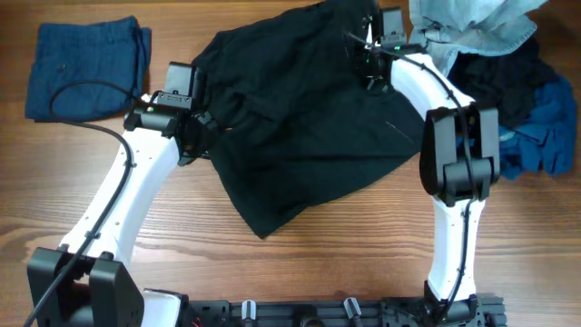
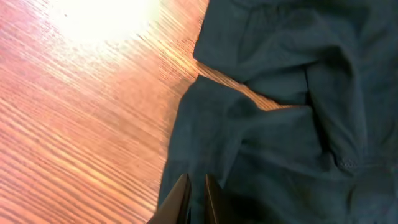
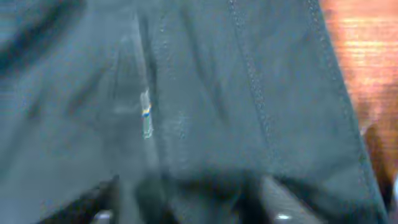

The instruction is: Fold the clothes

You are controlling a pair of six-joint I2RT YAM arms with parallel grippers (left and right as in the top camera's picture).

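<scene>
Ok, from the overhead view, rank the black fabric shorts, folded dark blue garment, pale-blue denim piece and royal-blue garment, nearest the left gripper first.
1. Black fabric shorts, right at the left gripper, centre.
2. Folded dark blue garment, top left.
3. Pale-blue denim piece, top right.
4. Royal-blue garment, right edge.

Black shorts (image 1: 309,127) spread centrally, folded blue garment (image 1: 86,68) far left, clothes heap (image 1: 517,91) right

Brown wood-grain table (image 1: 300,263), horiz. grain, bright light glare (image 2: 106,15) on tbl top
</scene>
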